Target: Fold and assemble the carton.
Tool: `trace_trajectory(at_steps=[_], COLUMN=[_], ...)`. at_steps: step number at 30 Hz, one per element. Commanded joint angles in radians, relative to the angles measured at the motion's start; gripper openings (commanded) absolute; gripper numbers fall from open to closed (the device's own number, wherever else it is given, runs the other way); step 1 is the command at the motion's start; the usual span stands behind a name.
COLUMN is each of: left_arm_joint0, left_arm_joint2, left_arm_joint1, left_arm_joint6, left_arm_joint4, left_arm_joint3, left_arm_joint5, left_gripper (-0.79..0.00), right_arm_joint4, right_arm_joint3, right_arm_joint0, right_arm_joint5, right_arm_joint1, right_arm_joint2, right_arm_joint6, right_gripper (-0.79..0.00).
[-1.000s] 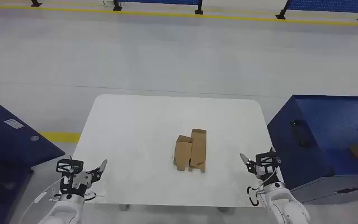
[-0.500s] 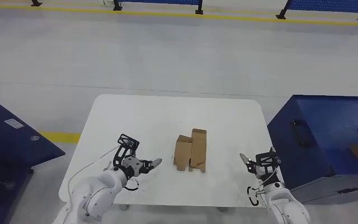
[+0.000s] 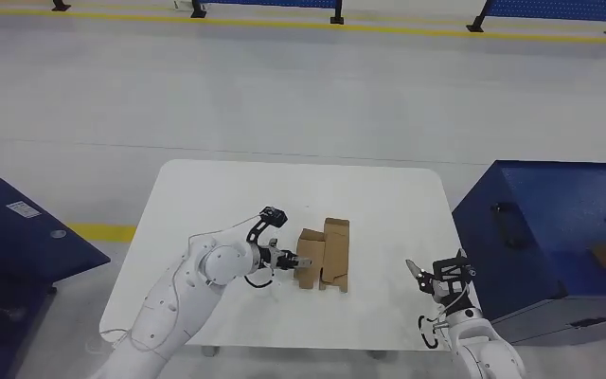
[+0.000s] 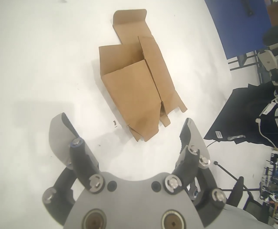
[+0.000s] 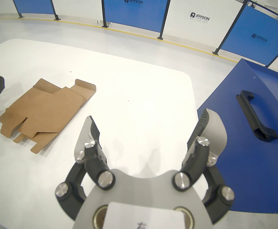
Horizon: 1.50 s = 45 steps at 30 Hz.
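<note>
Cardboard, thin and brown: I judge it light, stiff across its panels, ready to bend only at the scored creases, and easily crushed or torn by a hard pinch on a flap.

From the left, the left arm [image 3: 204, 275] stretches over the white surface [image 3: 227, 199]. The left jaws are spread wide and empty, just beside the carton [image 3: 323, 254] at its left edge and not touching it. The carton lies near the middle of the surface, collapsed flat, with one broad panel folded over the longer one beneath. A rounded tuck flap [image 4: 130, 16] sticks out at the far end and small tabs at the near end. The upper panel seems to sit slightly proud of the lower, though the view is too flat to be sure.

Lying this flat, it offers little to get under. A free edge of the upper panel or a projecting flap looks like the best hold, with the second arm pinning the rest.

Further right, the right arm [image 3: 478, 346] waits at the surface's near right corner, well apart from the carton. The right jaws are likewise wide and empty. Beyond it stands a blue bin [image 5: 249, 138] with a black handle [image 5: 253, 115].

Count: one carton, two arms, one surface, two bins, one handle.
</note>
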Motion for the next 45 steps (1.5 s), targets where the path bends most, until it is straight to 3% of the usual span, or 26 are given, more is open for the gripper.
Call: trace_trajectory(at_steps=[1,5,10,15,18,21,29,38,39,40,45], left_arm_joint0=[-0.033,-0.083,-0.119,-0.151,-0.171,-0.185,-0.223,-0.252,-0.256,-0.257,-0.257], left_arm_joint2=[0.015,0.043,0.083,0.117,0.127,0.139,0.128,0.089,0.089,0.089,0.089], left_arm_joint1=[-0.016,-0.042,-0.074,-0.105,-0.121,-0.137,-0.168,-0.164,-0.163,-0.163,-0.163], left_arm_joint6=[-0.030,-0.055,-0.055,-0.047,-0.053,-0.045,-0.135,-0.208,-0.225,-0.228,-0.228], left_arm_joint4=[-0.072,-0.142,-0.182,-0.197,-0.219,-0.225,-0.341,-0.426,-0.426,-0.427,-0.427], left_arm_joint3=[0.074,0.178,0.272,0.348,0.396,0.442,0.558,0.614,0.617,0.617,0.617], left_arm_joint5=[-0.034,-0.079,-0.097,-0.110,-0.117,-0.121,-0.207,-0.321,-0.315,-0.313,-0.313], left_gripper=[0.000,0.000,-0.126,-0.489,-0.591,-0.785,-0.785,-0.785,-0.603,0.000,0.000], right_arm_joint4=[0.000,0.000,0.000,0.000,0.000,0.000,0.000,0.000,0.000,0.000,0.000], right_arm_joint3=[0.000,0.000,0.000,0.000,0.000,0.000,0.000,0.000,0.000,0.000,0.000], right_arm_joint0=[0.000,0.000,0.000,0.000,0.000,0.000,0.000,0.000,0.000,0.000,0.000], right_arm_joint5=[0.000,0.000,0.000,0.000,0.000,0.000,0.000,0.000,0.000,0.000,0.000], right_arm_joint1=[0.000,0.000,0.000,0.000,0.000,0.000,0.000,0.000,0.000,0.000,0.000], right_arm_joint2=[0.000,0.000,0.000,0.000,0.000,0.000,0.000,0.000,0.000,0.000,0.000], right_arm_joint6=[0.000,0.000,0.000,0.000,0.000,0.000,0.000,0.000,0.000,0.000,0.000], right_gripper=[0.000,0.000,0.000,0.000,0.000,0.000,0.000,0.000,0.000,0.000,0.000])
